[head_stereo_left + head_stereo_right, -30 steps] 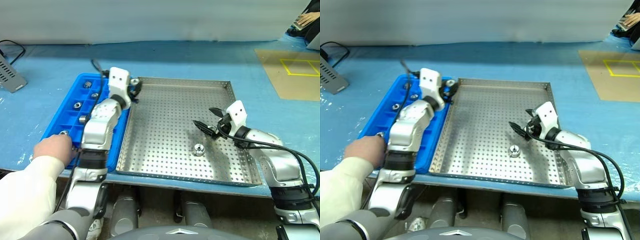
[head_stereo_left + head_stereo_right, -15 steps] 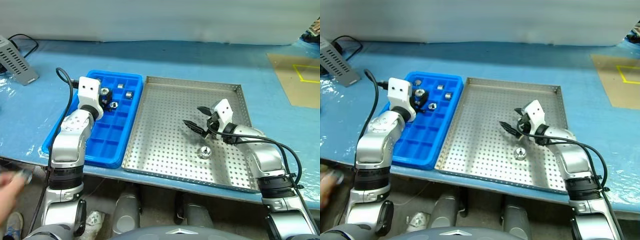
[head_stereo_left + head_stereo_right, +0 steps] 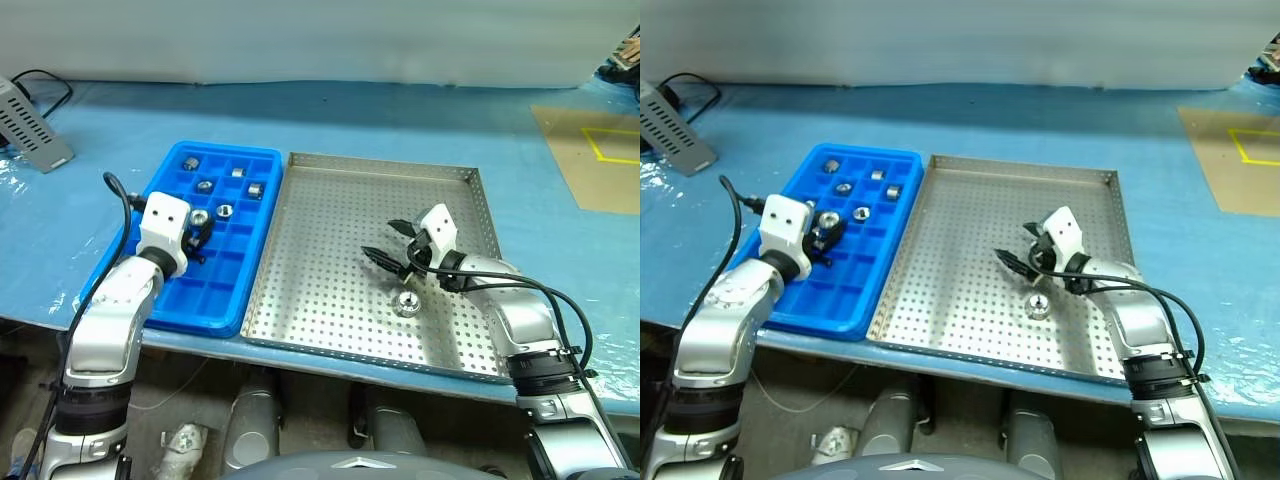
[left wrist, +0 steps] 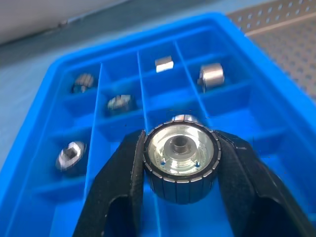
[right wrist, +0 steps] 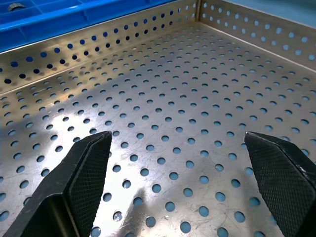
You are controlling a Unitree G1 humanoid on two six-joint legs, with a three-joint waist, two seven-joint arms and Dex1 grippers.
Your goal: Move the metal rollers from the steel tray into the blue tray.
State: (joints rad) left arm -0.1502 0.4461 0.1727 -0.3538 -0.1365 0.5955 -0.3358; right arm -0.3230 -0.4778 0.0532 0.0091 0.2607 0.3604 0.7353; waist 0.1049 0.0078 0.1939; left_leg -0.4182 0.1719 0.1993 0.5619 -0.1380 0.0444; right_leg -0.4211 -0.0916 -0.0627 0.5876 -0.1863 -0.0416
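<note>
Left eye view, blue tray [image 3: 160, 300]: sits on the blue table cover, its long side just beside the steel tray's left rim; small metal parts lie in its far compartments.
Left eye view, steel tray [image 3: 330, 230]: perforated floor, low rims, to the right of the blue one.
Left eye view, loose roller [image 3: 406, 303]: stands on the steel floor toward the near right, wider base down (hole facing up).
Left eye view, left gripper [image 3: 196, 236]: over the blue tray's middle rows, clamped on a metal roller.
Left eye view, right gripper [image 3: 388, 246]: spread apart above the steel floor, just beyond the loose roller and apart from it.
Right eye view: same layout; a grey box [image 3: 672, 124] with a cable rests on the table at far left.
Left wrist view, held roller [image 4: 181, 161]: pinched between the two black fingers [image 4: 123, 197], ribbed rim touching both, central hole facing the camera.
Left wrist view, compartments: five other parts lie beyond the held one, each in its own cell; one more peeks out directly behind it.
Right wrist view, fingers [image 5: 81, 180]: wide apart, nothing between them, perforated steel floor beneath; the blue tray's edge shows past the far rim.
</note>
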